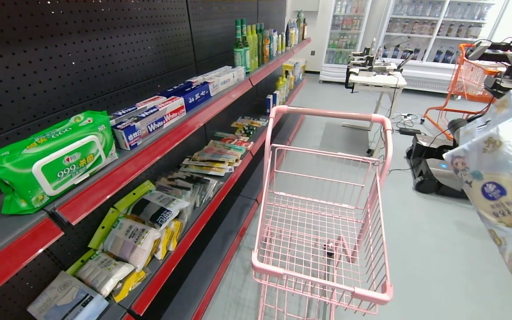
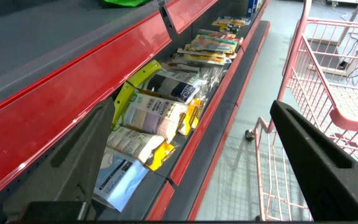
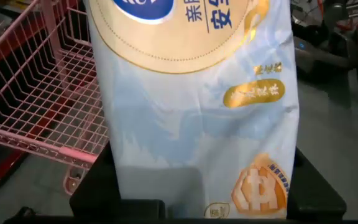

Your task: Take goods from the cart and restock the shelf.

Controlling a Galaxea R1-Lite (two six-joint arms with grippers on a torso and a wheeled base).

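Note:
A large pale-blue and white soft pack (image 1: 500, 195) with a gold round label hangs in the air to the right of the pink cart (image 1: 327, 213), above the floor. In the right wrist view my right gripper (image 3: 197, 186) is shut on this pack (image 3: 191, 118), with a dark finger on each side. The cart's wire basket holds no goods. My left gripper (image 2: 197, 174) is open with nothing between its fingers (image 2: 319, 165), low beside the red-edged shelf (image 2: 104, 81) and facing the row of packets (image 2: 160, 118) on the lower shelf.
The top shelf (image 1: 105, 186) carries a green wipes pack (image 1: 47, 160), toothpaste boxes (image 1: 158, 115) and bottles (image 1: 251, 44). Bare grey shelf lies left of the wipes. An orange cart (image 1: 469, 80), a white desk (image 1: 376, 80) and another robot base (image 1: 434, 164) stand behind on the grey floor.

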